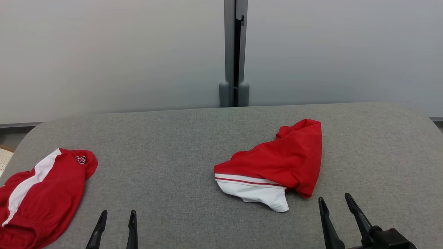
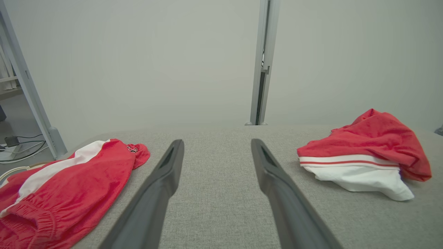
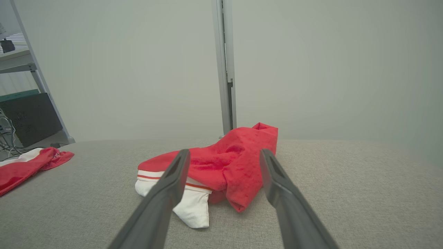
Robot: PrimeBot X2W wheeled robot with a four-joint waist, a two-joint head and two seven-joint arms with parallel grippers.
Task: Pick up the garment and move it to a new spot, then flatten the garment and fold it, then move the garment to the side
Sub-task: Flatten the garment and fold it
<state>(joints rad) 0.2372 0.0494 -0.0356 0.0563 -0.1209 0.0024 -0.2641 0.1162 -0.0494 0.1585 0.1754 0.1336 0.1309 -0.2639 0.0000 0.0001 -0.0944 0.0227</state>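
A crumpled red garment (image 1: 280, 160) with a white, red-striped hem lies on the grey table (image 1: 173, 145), right of centre. My right gripper (image 1: 334, 196) stands open just in front of its right end, apart from it. In the right wrist view the same garment (image 3: 238, 162) sits between and beyond the open right gripper (image 3: 225, 150). My left gripper (image 1: 118, 211) is open near the table's front left, with nothing between its fingers. The left wrist view has the left gripper (image 2: 217, 140) pointing at bare table, with the garment (image 2: 373, 141) off to the right.
A second red garment (image 1: 41, 193) with a white side stripe lies at the table's left edge, partly hanging over it; it is also in the left wrist view (image 2: 69, 186). A grey post (image 1: 235, 52) and a pale wall stand behind the table. Shelving (image 3: 20, 103) stands far left.
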